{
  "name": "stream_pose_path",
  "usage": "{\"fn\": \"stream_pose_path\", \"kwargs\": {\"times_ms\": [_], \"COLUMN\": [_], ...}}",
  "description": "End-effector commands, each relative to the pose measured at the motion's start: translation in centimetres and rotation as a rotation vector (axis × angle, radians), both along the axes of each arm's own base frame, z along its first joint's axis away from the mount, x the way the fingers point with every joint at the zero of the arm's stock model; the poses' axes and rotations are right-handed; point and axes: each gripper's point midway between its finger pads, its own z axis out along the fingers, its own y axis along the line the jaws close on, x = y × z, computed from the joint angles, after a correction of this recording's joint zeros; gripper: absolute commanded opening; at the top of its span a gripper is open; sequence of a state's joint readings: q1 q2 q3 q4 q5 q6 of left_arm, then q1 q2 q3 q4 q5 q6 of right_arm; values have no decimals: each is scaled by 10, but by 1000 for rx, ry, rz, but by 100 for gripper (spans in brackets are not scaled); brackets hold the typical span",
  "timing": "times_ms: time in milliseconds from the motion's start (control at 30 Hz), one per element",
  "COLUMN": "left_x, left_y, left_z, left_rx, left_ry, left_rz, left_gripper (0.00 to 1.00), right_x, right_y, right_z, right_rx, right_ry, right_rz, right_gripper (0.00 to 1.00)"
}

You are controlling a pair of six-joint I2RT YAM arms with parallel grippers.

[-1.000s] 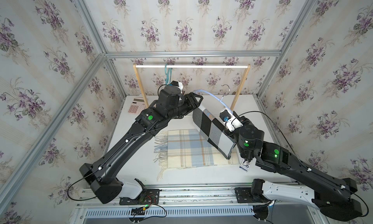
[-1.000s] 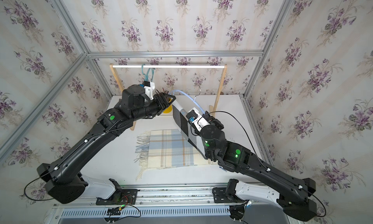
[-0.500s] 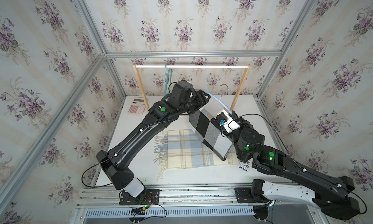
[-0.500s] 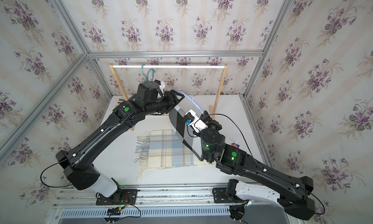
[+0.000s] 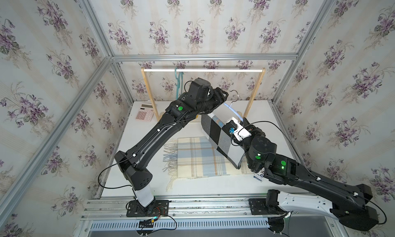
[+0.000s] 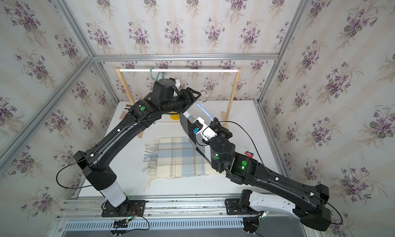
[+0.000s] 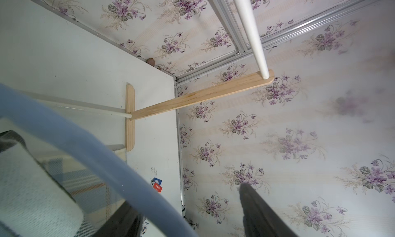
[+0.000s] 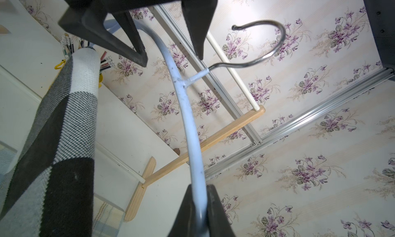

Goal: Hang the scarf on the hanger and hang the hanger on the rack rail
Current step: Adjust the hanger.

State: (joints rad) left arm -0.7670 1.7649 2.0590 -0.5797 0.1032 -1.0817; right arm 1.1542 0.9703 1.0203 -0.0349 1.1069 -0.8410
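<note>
A light blue hanger (image 5: 232, 108) (image 6: 205, 109) with a metal hook (image 8: 267, 47) is held up over the table. My right gripper (image 8: 198, 191) (image 5: 244, 122) is shut on one of its arms. A black, grey and white checked scarf (image 5: 220, 137) (image 6: 199, 149) (image 8: 68, 122) is draped over the hanger's lower bar and hangs down. My left gripper (image 5: 222, 94) (image 6: 193, 94) (image 8: 171, 57) is open, its fingers on either side of the hanger's upper arm just below the hook, without touching it. In the left wrist view the hanger (image 7: 85, 144) crosses as a blurred band.
A blue and cream plaid scarf (image 5: 196, 159) lies flat on the table under the arms. At the back stands a wooden rack with a white rail (image 5: 203, 70); a teal hanger (image 5: 178, 80) hangs on it. A pink calculator (image 5: 144, 115) and a yellow pencil cup (image 6: 174, 116) sit behind.
My left arm has swung right and back, bringing its open gripper over the hanger's top near the hook. The right gripper with hanger and scarf has barely moved.
</note>
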Motion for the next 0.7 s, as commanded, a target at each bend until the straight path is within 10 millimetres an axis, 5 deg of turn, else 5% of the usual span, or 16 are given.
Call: {"fn": "stream_pose_path", "kwargs": {"times_ms": [0, 233, 500, 667], "left_x": [1, 2, 4, 6], "left_y": [-6, -11, -24, -30], "left_z": [0, -3, -9, -6], "left_rx": [-9, -51, -167, -240], "left_ry": [15, 24, 49, 31], "left_rz": [-15, -22, -42, -65], "left_gripper": [58, 0, 0, 0], "right_x": [-1, -1, -7, -22], "right_y": [-2, 0, 10, 29], "right_z": [20, 15, 13, 2], "right_rx": [130, 132, 235, 368], "right_ry": [-49, -26, 112, 303], "right_rz": [-14, 1, 87, 208], "right_gripper": [0, 0, 0, 33]}}
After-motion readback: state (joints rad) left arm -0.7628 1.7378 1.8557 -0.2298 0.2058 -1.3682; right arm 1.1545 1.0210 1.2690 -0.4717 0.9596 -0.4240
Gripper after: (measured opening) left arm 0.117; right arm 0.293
